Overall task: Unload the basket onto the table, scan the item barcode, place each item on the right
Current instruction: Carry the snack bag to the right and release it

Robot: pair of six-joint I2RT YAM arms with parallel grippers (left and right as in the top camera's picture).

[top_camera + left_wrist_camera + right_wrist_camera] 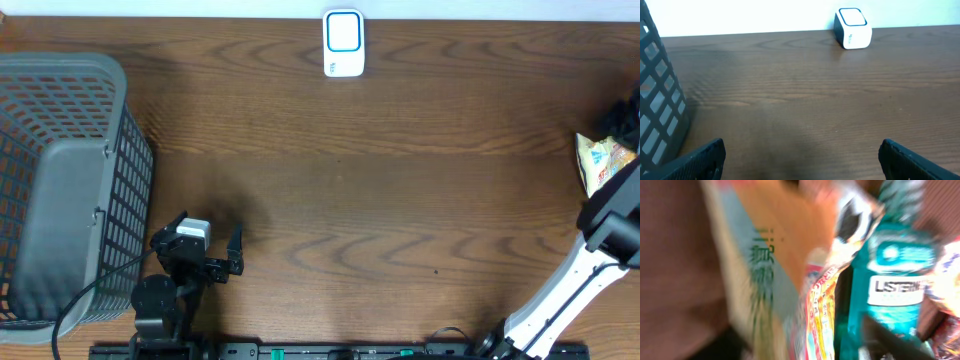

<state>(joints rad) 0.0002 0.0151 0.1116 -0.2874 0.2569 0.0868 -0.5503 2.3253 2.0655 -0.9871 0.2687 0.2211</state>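
Observation:
The white scanner [343,43] with a blue-ringed window stands at the table's far edge, and it shows far ahead in the left wrist view as well [853,27]. A yellow-and-orange snack bag [603,160] lies at the right edge under my right arm [560,280]. In the blurred right wrist view this bag [780,255] takes up much of the frame, between the wide-apart fingers of my right gripper [802,347]. I cannot tell whether they touch it. No barcode shows. My left gripper [208,225] is open and empty over bare wood [802,160].
A grey mesh basket [60,190] takes up the left side, close to my left gripper, with its wall [657,100] at the left of that wrist view. A teal Listerine bottle [895,285] and other packets lie beside the snack bag.

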